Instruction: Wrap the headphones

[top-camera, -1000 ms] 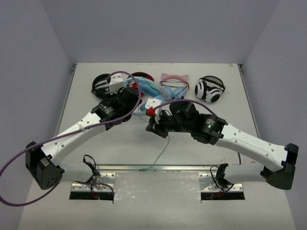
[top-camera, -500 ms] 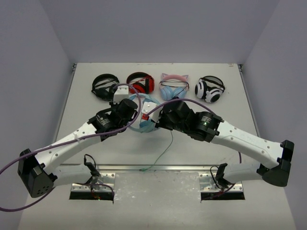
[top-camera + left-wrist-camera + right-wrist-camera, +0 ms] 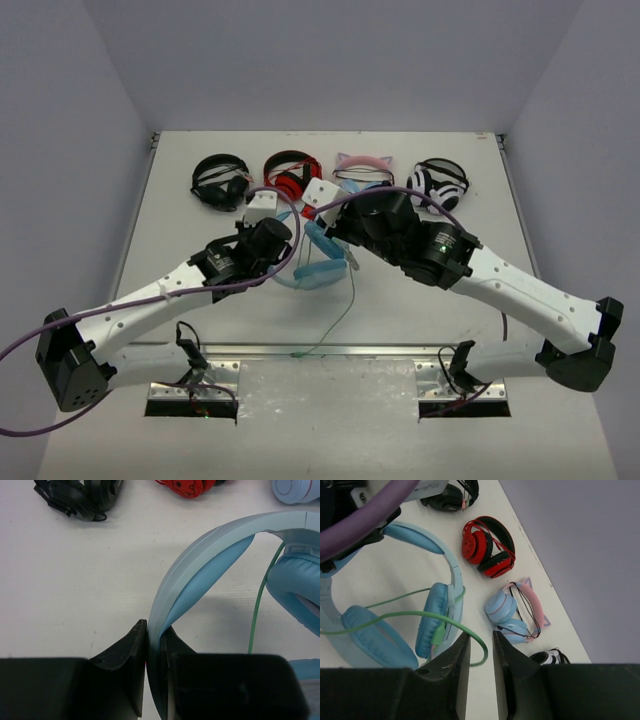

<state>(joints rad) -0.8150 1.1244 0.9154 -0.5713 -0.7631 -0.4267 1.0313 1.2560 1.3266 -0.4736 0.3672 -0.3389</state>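
One thin pale-green cable is trailed from the near edge of the white table up to the plain light-blue over-ear headphones. This one pair is found at the middle of the table, between the two grippers.

Its smooth headband is grasped by the left gripper, whose jaws are pressed flat against both faces of the band. The padded round cups are turned toward the right gripper. That gripper's jaws are parted by a narrow gap, wider than the cable. A loop of cable is curved into the gap, and whether it touches them cannot be told.

Beyond, four other pairs are laid in a row along the far side:
- a black pair
- a red-and-black pair
- a light-blue pair with a pink cat-ear band
- a white-and-black pair, partly hidden behind the right arm
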